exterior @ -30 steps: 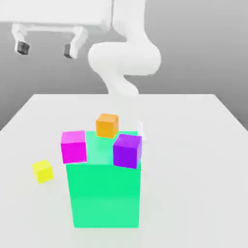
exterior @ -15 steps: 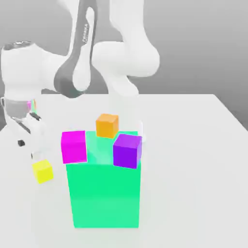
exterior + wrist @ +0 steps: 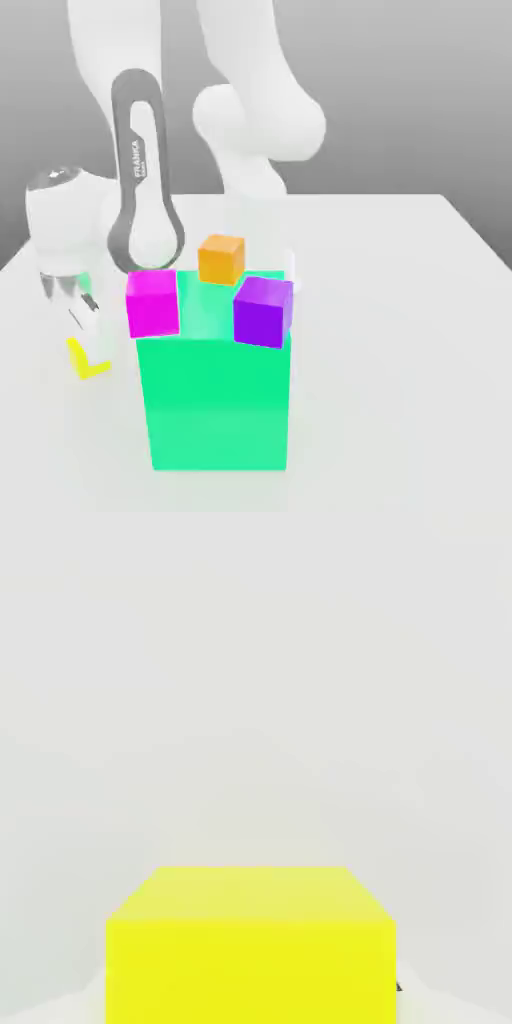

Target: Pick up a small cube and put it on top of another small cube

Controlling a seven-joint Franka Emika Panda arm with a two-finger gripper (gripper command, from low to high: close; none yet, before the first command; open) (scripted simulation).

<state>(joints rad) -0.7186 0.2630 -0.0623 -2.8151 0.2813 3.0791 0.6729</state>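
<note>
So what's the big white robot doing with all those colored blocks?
The robot arm has reached down to the table, and its gripper is shut on the yellow cube, the smallest one, at the exterior view's left. The cube sits on the white table. Beside it a big green block stands with magenta, orange and purple cubes near its top.

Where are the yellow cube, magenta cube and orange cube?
yellow cube (image 3: 88, 362): exterior view, visible lower corner.
magenta cube (image 3: 153, 305): exterior view, front face.
orange cube (image 3: 220, 260): exterior view, front face.
</note>
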